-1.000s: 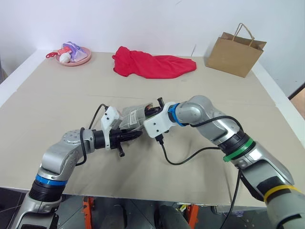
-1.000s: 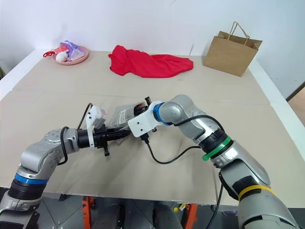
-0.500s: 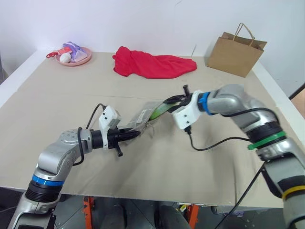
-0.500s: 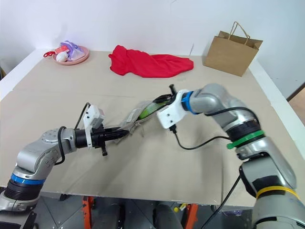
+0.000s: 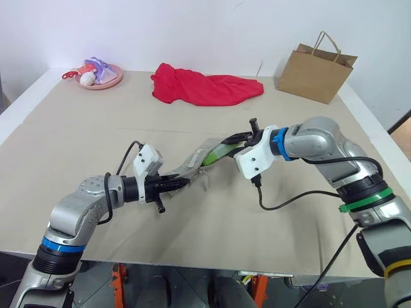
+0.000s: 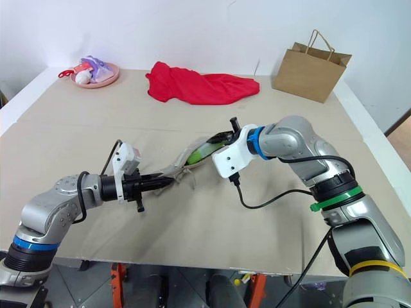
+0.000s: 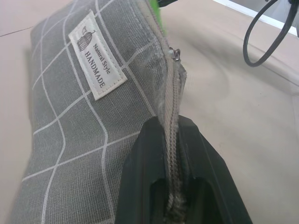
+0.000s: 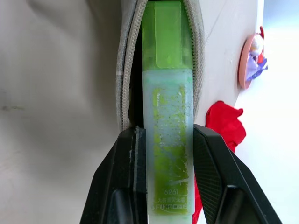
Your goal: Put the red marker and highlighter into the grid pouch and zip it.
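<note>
The grid pouch (image 5: 194, 162), grey with white lines and a small white label (image 7: 97, 56), is held off the table between my two grippers. My left gripper (image 5: 176, 183) is shut on one end of its zipper edge (image 7: 169, 140). The light-green highlighter (image 8: 167, 140) is clamped between the fingers of my right gripper (image 5: 228, 142). Its brighter green cap end (image 8: 161, 37) pokes into the pouch's open mouth at the other end. The red marker is hidden.
At the back of the table lie a red cloth (image 5: 205, 86) and a pink plate (image 5: 110, 79) with small toys. A brown paper bag (image 5: 316, 67) stands at the back right. A black cable (image 5: 289, 199) hangs from my right wrist above the table.
My right gripper has moved right and slightly up, away from the left one, with the highlighter in it. The pouch now stretches out between the grippers. The left gripper has stayed put.
</note>
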Controlling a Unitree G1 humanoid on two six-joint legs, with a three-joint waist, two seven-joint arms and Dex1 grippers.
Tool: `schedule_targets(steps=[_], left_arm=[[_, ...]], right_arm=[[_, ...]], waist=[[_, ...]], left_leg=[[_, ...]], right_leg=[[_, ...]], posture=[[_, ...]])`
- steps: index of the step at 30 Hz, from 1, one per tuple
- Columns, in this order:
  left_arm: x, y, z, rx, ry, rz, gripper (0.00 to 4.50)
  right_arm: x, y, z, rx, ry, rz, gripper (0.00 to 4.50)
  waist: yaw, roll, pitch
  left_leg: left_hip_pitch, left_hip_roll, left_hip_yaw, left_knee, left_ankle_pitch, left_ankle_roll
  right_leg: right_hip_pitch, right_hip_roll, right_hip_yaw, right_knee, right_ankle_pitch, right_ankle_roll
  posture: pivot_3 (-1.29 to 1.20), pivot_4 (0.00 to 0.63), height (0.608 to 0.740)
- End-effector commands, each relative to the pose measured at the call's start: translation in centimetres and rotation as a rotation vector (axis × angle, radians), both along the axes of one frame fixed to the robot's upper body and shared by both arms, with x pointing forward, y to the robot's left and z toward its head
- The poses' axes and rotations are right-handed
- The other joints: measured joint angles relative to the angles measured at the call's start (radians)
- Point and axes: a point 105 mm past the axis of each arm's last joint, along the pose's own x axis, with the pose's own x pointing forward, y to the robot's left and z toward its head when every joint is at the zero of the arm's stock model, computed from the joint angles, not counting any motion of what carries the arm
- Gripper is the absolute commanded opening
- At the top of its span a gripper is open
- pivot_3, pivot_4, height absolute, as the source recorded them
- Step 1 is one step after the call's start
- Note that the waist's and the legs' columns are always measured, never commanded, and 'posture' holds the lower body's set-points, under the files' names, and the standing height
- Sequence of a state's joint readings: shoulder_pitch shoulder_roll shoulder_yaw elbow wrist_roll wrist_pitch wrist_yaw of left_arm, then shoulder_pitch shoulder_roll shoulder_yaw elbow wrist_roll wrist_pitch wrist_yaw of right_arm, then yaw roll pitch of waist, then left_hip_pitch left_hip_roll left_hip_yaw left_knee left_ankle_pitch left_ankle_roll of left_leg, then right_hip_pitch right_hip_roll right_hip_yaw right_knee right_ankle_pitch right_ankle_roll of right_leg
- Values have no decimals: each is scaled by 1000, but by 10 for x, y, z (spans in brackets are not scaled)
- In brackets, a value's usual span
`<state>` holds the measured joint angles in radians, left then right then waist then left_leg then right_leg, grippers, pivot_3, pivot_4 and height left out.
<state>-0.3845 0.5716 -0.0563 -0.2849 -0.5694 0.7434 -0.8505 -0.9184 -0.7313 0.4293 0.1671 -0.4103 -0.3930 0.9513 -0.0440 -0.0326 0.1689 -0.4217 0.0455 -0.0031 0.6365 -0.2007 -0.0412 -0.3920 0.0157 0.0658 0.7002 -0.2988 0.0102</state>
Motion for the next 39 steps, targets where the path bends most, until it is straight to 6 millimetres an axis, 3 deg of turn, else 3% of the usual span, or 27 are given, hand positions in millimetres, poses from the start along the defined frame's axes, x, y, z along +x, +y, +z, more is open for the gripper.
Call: schedule_targets(steps=[1,5,12,21,22,27,29,33,36,39], left_arm=[[-3,-3,11,-11,-42,-27,0],[-3,-4,11,-10,-42,-31,0],[-1,-4,12,-8,-43,-36,0],[-3,-3,11,-11,-43,-30,0],[-4,-3,11,-10,-43,-29,0],[-3,-3,11,-11,-45,-25,0],[-3,-3,11,-12,-45,-26,0],[-2,-4,11,-14,-48,-27,0],[-2,-4,11,-16,-47,-28,0],[-2,-4,10,-17,-44,-28,0]], right_arm=[[1,8,13,32,-70,-30,1000],[0,16,11,1,-123,-16,1000],[-21,38,-10,-55,-129,145,1000],[-33,62,1,42,-110,259,1000],[-32,60,1,57,-86,245,2071],[-18,42,17,103,-68,152,4369],[-14,34,26,115,-78,135,4442],[-21,6,63,309,18,105,4442],[-29,-16,91,559,227,44,4442],[-57,-40,83,651,606,-16,4442]], waist=[[1,0,0],[2,0,0],[1,0,0],[1,0,0],[1,0,0],[1,0,0],[2,0,0],[2,1,0],[3,1,0],[5,1,0]], left_leg=[[0,0,0,0,0,0],[0,0,-1,0,0,0],[0,0,0,0,0,0],[0,0,-1,0,0,0],[0,0,-1,0,0,0],[0,0,-2,0,0,-1],[0,0,-2,0,1,-1],[0,-1,-2,0,1,-1],[-1,-1,-2,0,0,0],[-1,-1,-5,0,0,0]], right_leg=[[0,0,0,0,0,0],[0,0,-1,0,0,0],[0,0,-1,0,0,0],[0,1,-1,0,0,0],[0,1,-1,0,0,0],[1,0,-2,0,0,0],[1,0,-2,0,0,0],[1,0,-3,0,0,0],[2,-2,-3,-1,0,0],[2,-2,-5,-1,0,0]], posture=[[0,150,740],[0,150,740],[0,150,740],[0,150,740],[0,150,740],[0,150,740],[0,150,740],[0,150,740],[0,150,740],[0,150,740]])
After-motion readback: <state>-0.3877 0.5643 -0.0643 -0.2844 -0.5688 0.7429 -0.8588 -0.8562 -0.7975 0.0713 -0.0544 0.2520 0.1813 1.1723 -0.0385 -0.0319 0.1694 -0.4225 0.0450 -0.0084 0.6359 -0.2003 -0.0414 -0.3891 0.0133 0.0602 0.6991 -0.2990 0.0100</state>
